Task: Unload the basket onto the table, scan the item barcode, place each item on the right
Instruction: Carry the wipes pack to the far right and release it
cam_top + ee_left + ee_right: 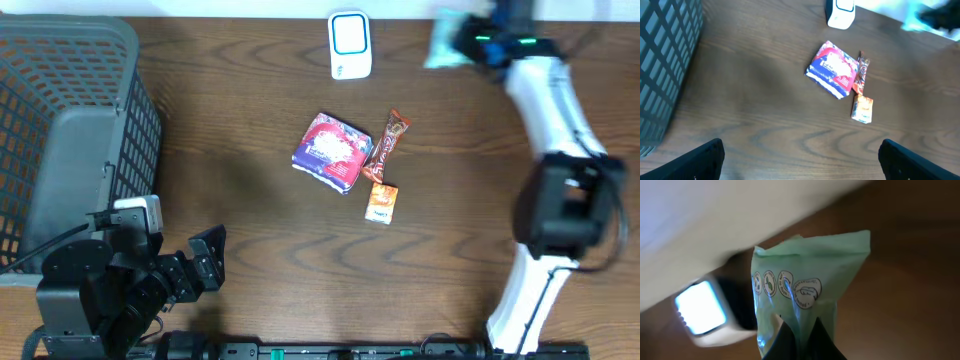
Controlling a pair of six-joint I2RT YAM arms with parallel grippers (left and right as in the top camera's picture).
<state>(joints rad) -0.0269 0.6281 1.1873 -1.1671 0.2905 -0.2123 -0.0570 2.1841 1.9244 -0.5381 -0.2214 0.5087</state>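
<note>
- right gripper clamped on the bottom edge of the green packet, held at the far edge of the table.
- packet sits just right of the white scanner, not touching it.
- left gripper jaws wide apart and empty, beside the basket.
- three snacks lie mid-table.

Grey plastic mesh basket, far left, on dark wood-grain table. Centre: purple-and-red snack packet; brown candy bar wrapper just beside its right edge; small orange packet slightly nearer.
</note>
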